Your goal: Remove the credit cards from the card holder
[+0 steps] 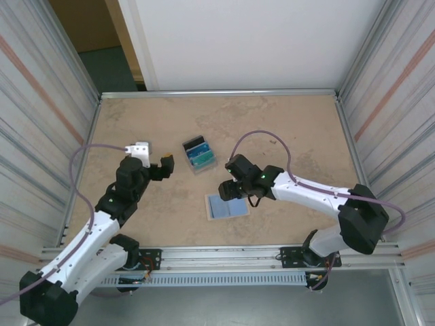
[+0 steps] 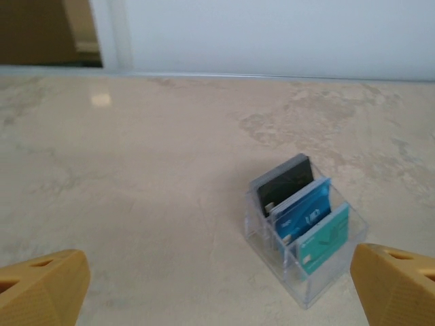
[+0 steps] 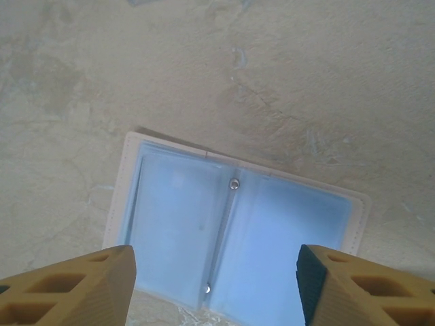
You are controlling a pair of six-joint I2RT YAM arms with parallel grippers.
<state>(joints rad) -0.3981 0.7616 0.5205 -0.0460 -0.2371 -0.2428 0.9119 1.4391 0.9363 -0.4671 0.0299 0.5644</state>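
1. Card holder (image 1: 228, 206) (image 3: 231, 238) lies opened flat on the table (image 1: 136, 122), pale blue inner faces up and beige rim showing. The right wrist view cuts off its near edge.
2. Right gripper (image 1: 228, 191) (image 3: 216, 261) is over the card holder, fingers spread wide and gripping nothing. Seen from above, it hides the holder's far edge.
3. Credit cards (image 1: 199, 154) (image 2: 306, 210) (black, blue, teal) stand in a clear slotted stand (image 1: 201, 165) (image 2: 262, 234) beyond the card holder, apart from it. Their print is illegible.
4. Left gripper (image 1: 166, 166) (image 2: 217, 285) is left of the card holder, jaws wide apart and empty.
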